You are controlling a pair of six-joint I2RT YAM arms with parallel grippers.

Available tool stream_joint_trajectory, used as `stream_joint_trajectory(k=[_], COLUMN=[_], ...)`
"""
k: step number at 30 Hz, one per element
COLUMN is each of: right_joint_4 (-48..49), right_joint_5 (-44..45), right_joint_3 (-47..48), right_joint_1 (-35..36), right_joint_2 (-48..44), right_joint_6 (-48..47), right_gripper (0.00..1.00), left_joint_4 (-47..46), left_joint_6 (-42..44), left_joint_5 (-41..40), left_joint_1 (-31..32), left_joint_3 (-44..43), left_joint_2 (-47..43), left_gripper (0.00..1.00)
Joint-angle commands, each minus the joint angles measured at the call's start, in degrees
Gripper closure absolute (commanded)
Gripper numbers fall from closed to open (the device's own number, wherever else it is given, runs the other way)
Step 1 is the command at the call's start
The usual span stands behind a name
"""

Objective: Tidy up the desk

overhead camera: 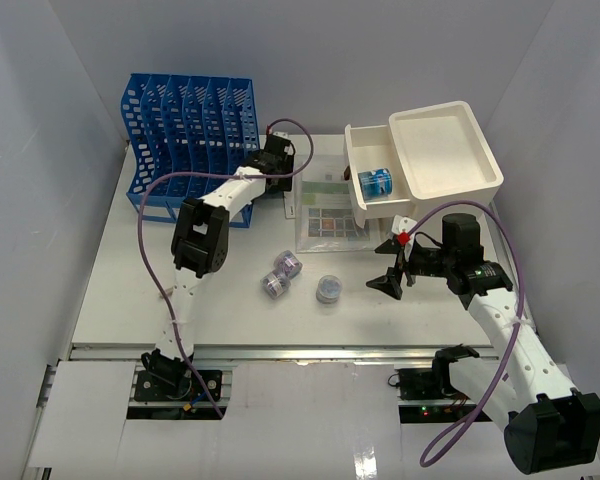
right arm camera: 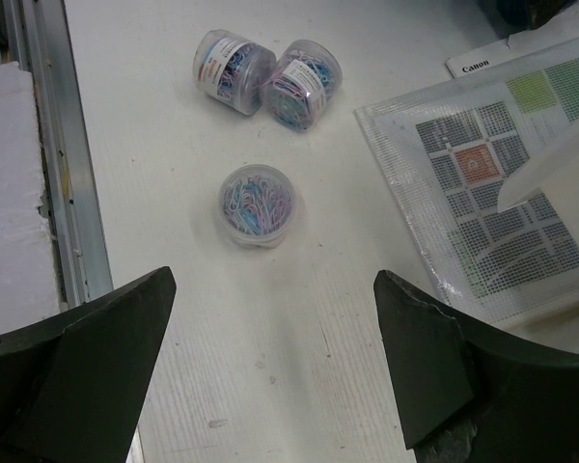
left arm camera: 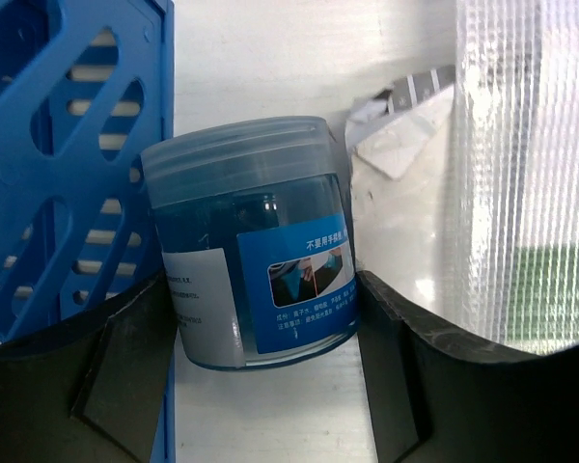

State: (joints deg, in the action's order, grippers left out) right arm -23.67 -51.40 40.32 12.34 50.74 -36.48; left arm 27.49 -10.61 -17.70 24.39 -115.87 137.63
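**Desk** (overhead camera: 230, 320): white top spanning your whole work area, metal rail (overhead camera: 310, 352) along its near edge.

1. **Right gripper** (overhead camera: 390, 265): near right, above bare desk, jaws spread wide, holding nothing.
2. **Paper-clip tubs**, three: one upright (right arm camera: 257, 204) just ahead of your right gripper. Two on their sides (right arm camera: 234, 59) (right arm camera: 301, 70), touching each other, a little further left.
3. **Laminated chart sheet** (overhead camera: 330, 212): flat at centre, beyond the tubs.
4. **Cream drawer cabinet** (overhead camera: 480, 180): far right, with its drawer (overhead camera: 353, 160) pulled open and a small blue container (overhead camera: 376, 183) inside.
5. **Left gripper** (left arm camera: 261, 278): far centre-left, fingers clasping both sides of a blue jar (left arm camera: 246, 193) that sits on the desk.
6. **Blue file rack** (overhead camera: 185, 130): far left, just beside that jar.
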Motion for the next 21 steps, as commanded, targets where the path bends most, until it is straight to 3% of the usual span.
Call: stream_joint_trajectory(k=[1,4,13,21], right_joint_4=[-0.29,-0.76,-0.96,-1.03], right_joint_5=[-2.55,-2.91,-3.2,-3.53], right_joint_3=[-0.39,-0.32,-0.32,-0.32], right_joint_1=[-0.33,-0.56,-1.6,-2.58], right_joint_2=[0.08,0.06,0.35,0.45], right_joint_6=[-1.43,-1.93,-2.26,-2.2], right_gripper=[0.1,0.1,0.1,0.1], left_joint_4=[-2.86,-4.71,-7.73,-9.15], left_joint_6=[0.9,1.82,1.01,0.09], left_joint_5=[6.96,11.24,16.38,25.21], left_joint_1=[0.07,0.66,1.74,3.76], left_joint_3=[6.36,10.28,17.99,15.89], left_joint_2=[-11.06,-16.21,-31.16,-36.02], left_gripper=[0.72,0.81,0.87,0.89])
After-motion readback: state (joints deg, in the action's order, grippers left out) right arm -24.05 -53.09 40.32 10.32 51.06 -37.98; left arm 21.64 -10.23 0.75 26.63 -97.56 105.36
